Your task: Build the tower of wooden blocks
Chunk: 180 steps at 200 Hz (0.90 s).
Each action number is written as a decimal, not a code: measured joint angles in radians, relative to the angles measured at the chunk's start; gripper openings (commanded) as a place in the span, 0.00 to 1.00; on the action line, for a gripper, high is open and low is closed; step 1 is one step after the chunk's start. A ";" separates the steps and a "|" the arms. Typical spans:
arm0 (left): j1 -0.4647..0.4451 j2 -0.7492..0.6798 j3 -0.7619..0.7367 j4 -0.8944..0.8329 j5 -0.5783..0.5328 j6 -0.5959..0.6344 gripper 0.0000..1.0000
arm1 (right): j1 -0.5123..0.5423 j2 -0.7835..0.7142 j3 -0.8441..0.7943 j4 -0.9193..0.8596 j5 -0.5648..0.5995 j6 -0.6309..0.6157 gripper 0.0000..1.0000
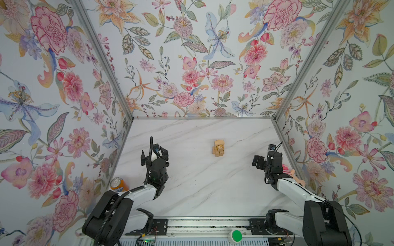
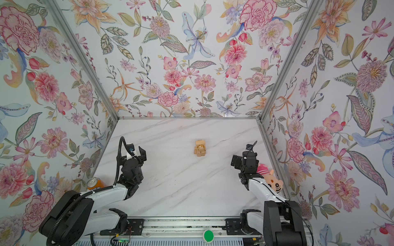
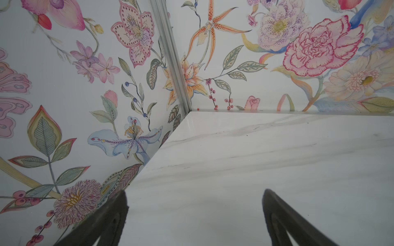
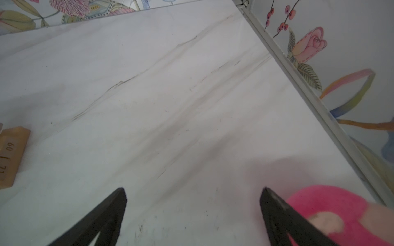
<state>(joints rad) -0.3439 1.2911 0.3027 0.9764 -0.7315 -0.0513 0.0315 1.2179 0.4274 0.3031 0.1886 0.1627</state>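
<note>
Both top views caught the tower [image 1: 219,148] [image 2: 200,148], a small crossed stack of wood blocks [image 1: 217,152], standing mid-table toward the back wall. The right wrist view picked up only one printed block [image 4: 11,155] at its frame edge, plus the pink plush doll [image 4: 332,210] beside one finger. The left wrist view took in marble table [image 3: 255,159] and wall corner alone. The left gripper [image 1: 154,153] and right gripper [image 1: 265,159] both stood spread wide, holding nothing. The tower sat between them, farther back, well apart from each.
</note>
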 measured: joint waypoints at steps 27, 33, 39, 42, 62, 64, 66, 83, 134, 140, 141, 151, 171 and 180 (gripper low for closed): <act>0.153 0.011 0.000 0.033 0.100 -0.017 0.99 | -0.030 0.122 -0.017 0.156 -0.001 -0.011 0.99; 0.180 0.011 0.000 0.039 0.127 -0.025 0.99 | -0.035 0.142 -0.017 0.179 -0.001 -0.015 0.99; 0.202 0.011 0.000 0.040 0.149 -0.032 0.99 | -0.040 0.156 -0.017 0.201 -0.002 -0.021 0.99; 0.209 0.011 0.000 0.040 0.157 -0.035 0.99 | -0.041 0.163 -0.017 0.214 -0.002 -0.022 0.99; 0.220 0.005 0.000 0.032 0.210 -0.043 0.99 | -0.054 0.198 -0.012 0.280 -0.009 -0.034 0.99; 0.220 0.004 0.000 0.030 0.214 -0.043 0.99 | -0.055 0.201 -0.011 0.286 -0.009 -0.037 0.99; 0.220 0.002 0.000 0.026 0.218 -0.043 0.99 | -0.055 0.205 -0.010 0.292 -0.009 -0.037 0.99; 0.220 -0.007 -0.002 0.004 0.227 -0.043 0.99 | -0.060 0.226 -0.009 0.352 -0.023 -0.052 0.99; 0.220 0.013 -0.200 0.188 0.235 -0.037 0.99 | 0.002 0.279 -0.066 0.572 -0.042 -0.134 0.99; 0.220 0.029 -0.200 0.212 0.238 -0.033 1.00 | 0.001 0.280 -0.072 0.586 -0.050 -0.138 0.99; 0.220 0.031 -0.200 0.216 0.239 -0.033 1.00 | 0.001 0.280 -0.074 0.587 -0.051 -0.138 0.99; 0.221 0.069 -0.197 0.275 0.250 -0.030 0.99 | -0.010 0.280 -0.084 0.616 -0.055 -0.141 0.99; 0.222 0.181 -0.186 0.373 0.276 -0.008 0.99 | -0.005 0.294 -0.112 0.692 -0.041 -0.154 0.99; 0.222 0.193 -0.183 0.372 0.290 -0.003 0.99 | 0.014 0.307 -0.126 0.728 -0.031 -0.166 0.99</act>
<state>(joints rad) -0.1223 1.4845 0.1192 1.3479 -0.4416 -0.0547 0.0456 1.5253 0.3019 1.0309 0.1577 -0.0036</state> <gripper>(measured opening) 0.994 0.992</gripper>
